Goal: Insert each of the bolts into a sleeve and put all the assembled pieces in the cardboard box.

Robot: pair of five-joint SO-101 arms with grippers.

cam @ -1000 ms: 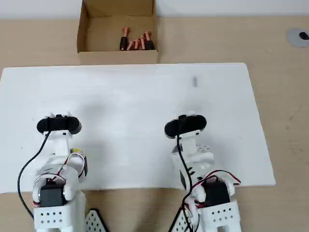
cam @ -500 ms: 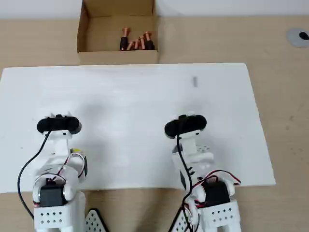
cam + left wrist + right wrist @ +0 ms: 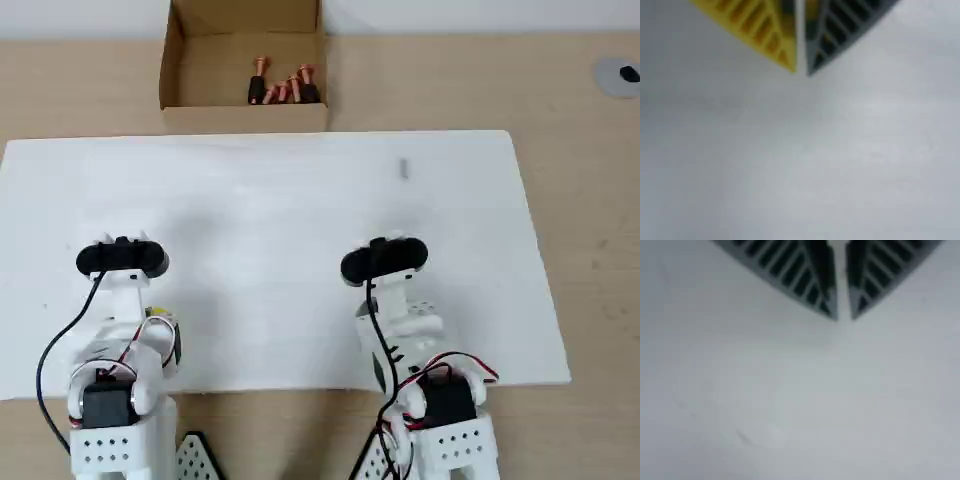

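The box [image 3: 175, 60] is plain matt brown cardboard. The bolts [image 3: 283, 90] inside look like shiny copper-toned metal, set in dull black sleeves [image 3: 256, 96]. A smooth matt white sheet [image 3: 270, 190] covers the wood-look table [image 3: 590, 200].

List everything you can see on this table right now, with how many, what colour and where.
cardboard box: one, brown, open, at the table's far edge.
assembled pieces: small cluster, count unclear, copper bolts in black sleeves, inside the box.
white sheet: one, white, across the table's middle.
table: one, light wood.
grey disc: one, grey, far edge, right arm's side.
left gripper: one, yellow and black fingers, shut, over the sheet.
right gripper: one, dark fingers, shut, over the sheet.
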